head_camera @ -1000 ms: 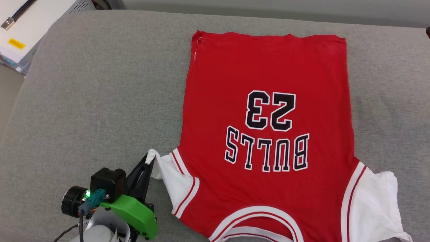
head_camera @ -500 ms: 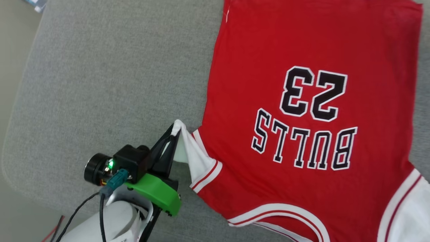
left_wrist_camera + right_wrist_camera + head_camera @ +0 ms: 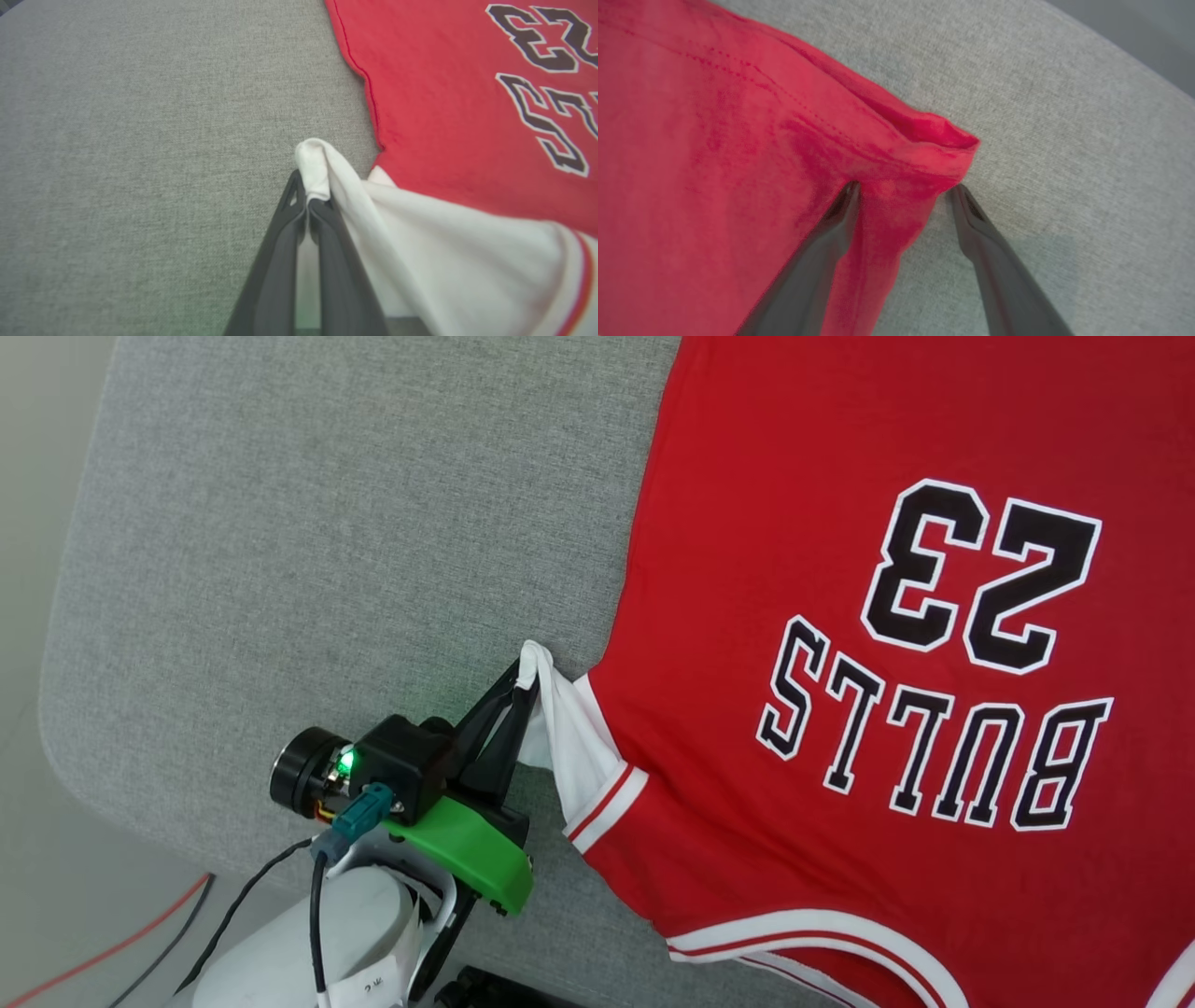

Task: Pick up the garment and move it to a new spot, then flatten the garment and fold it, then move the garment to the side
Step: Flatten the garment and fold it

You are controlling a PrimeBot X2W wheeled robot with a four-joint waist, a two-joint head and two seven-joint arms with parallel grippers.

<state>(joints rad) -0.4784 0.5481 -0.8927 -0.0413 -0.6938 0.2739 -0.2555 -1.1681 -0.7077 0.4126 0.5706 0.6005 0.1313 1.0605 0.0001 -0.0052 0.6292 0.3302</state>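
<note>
On the grey cloth surface [image 3: 327, 523], the left gripper [image 3: 307, 200] pinches the red jersey garment [image 3: 840, 616] by its white sleeve tip, probably for folding; the right gripper [image 3: 903, 189], fingers spread, straddles the hem corner.

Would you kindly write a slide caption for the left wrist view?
The left gripper pinches the white sleeve of the red garment lying on a grey cloth surface.
</note>
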